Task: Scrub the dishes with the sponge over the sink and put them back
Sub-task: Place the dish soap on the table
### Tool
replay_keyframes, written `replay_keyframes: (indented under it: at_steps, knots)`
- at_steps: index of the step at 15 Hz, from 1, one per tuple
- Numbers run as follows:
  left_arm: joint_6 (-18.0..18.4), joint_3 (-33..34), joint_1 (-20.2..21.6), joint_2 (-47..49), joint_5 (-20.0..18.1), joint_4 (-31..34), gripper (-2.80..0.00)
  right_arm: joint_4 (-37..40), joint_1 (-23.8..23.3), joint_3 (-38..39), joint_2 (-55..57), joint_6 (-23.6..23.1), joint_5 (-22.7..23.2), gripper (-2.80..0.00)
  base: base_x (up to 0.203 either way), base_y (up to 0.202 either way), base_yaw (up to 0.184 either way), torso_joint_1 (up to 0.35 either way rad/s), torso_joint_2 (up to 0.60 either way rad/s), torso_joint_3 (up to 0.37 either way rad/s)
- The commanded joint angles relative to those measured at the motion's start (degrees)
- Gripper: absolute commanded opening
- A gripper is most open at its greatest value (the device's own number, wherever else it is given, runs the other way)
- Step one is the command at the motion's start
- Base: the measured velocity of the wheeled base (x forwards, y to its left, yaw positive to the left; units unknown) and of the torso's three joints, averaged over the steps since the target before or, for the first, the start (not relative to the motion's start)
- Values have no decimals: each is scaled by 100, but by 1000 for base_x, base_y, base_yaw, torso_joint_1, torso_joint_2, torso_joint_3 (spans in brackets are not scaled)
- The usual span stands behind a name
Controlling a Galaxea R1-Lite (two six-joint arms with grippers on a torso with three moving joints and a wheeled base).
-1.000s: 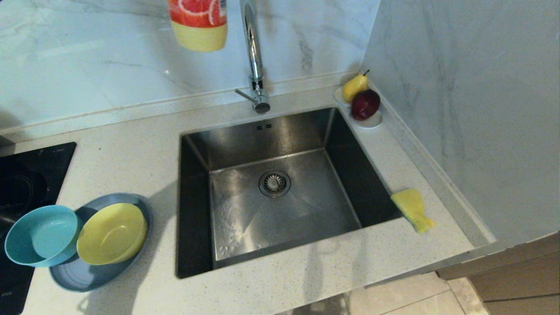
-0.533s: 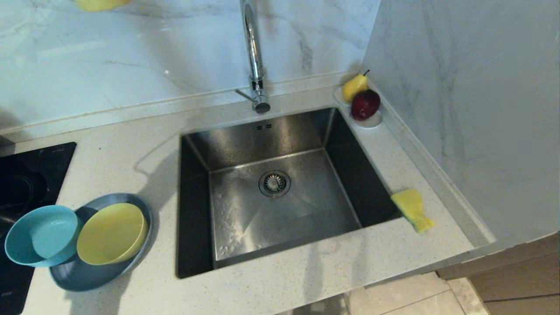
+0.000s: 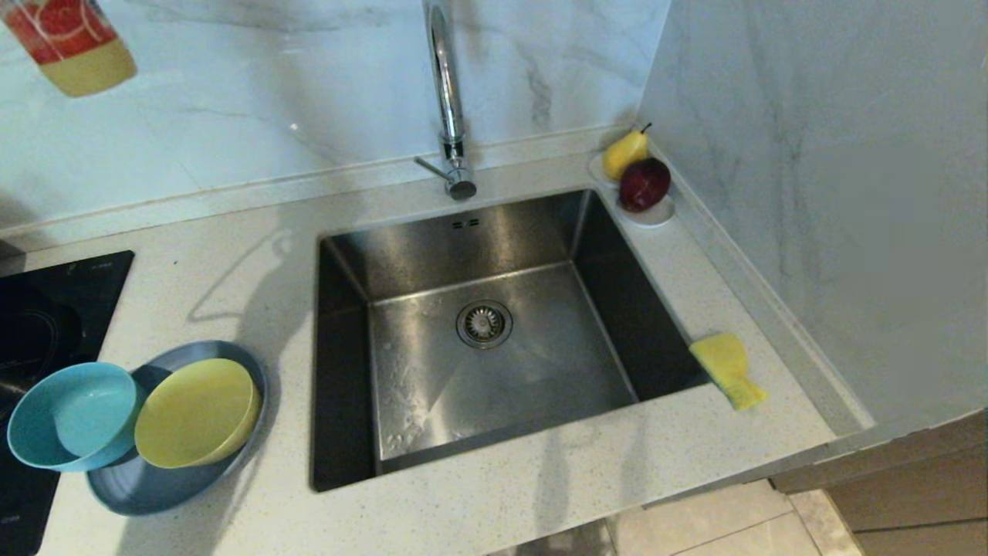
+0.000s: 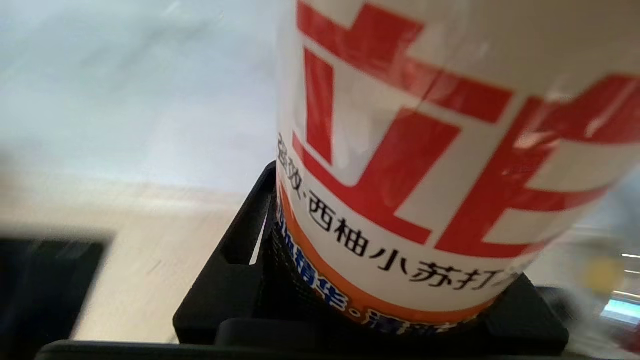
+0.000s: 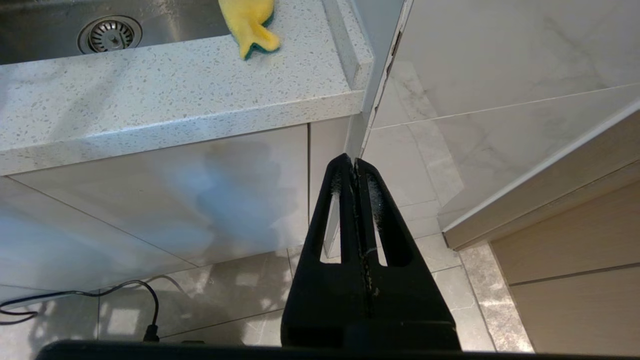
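The dishes sit stacked on the counter left of the sink (image 3: 540, 371): a grey-blue plate (image 3: 139, 486) carrying a yellow bowl (image 3: 197, 413), with a teal bowl (image 3: 73, 417) leaning on its left rim. The yellow sponge (image 3: 728, 369) lies on the counter at the sink's right edge, and the right wrist view also shows this sponge (image 5: 248, 20). My left gripper (image 4: 385, 280) is shut on a white, red and yellow detergent bottle (image 4: 425, 150). That bottle (image 3: 69, 46) hangs high at the far left. My right gripper (image 5: 355, 167) is shut and empty, parked above counter height, just off the front edge.
A chrome gooseneck tap (image 3: 448, 100) rises behind the sink. A small white dish (image 3: 652, 215) with a pear (image 3: 624, 153) and a red apple (image 3: 644, 184) stands in the back right corner. A black hob (image 3: 38, 309) borders the dishes on the left. A marble wall closes the right side.
The detergent bottle moved from above the sink beside the tap leftwards, briefly rose almost out of the head view, and now hangs at the top left. The dishes and sponge have not moved.
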Motion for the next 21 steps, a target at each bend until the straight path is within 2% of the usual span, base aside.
replay_keyframes:
  at_steps: [1,4,9,15,17,21]
  knots:
    - [-153,547,550,61,26,-42,-280,-3,1,2,1,0,0,-280,0,0,0,0,0,0]
    - [-176,1146,1067,373,37,-370,-280,-3,1,2,1,0,0,-280,0,0,0,0,0,0]
    - [-124,2265,1578,1010,129,-2096,-280,-3,1,2,1,0,0,-280,0,0,0,0,0,0]
    - [-98,2689,1625,1921,867,-3686,-280,-3,1,2,1,0,-9,-280,0,0,0,0,0,0]
    - [-136,2717,1620,2265,959,-4011,-280,-3,1,2,1,0,0,-280,0,0,0,0,0,0]
    - [-86,2624,1507,2999,1424,-5003,-280,-3,1,2,1,0,0,-280,0,0,0,0,0,0]
